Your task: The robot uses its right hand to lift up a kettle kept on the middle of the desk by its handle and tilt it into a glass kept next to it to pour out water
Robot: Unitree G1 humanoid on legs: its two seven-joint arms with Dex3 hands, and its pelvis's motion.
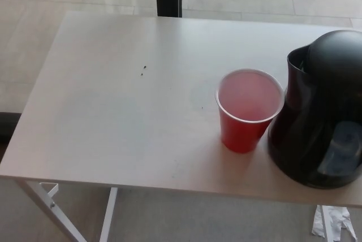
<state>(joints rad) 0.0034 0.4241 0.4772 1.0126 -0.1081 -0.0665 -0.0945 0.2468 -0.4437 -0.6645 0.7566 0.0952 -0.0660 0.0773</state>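
Neither the left hand nor the right hand shows in the head view, so their grasp cannot be told. The black, rounded plastic kettle (319,120) stands upright at the right edge of the pale wooden table (113,112). Just beside it, on its left, stands the red plastic cup (249,109) with a white inside, upright and touching or nearly touching the kettle. No writing is legible.
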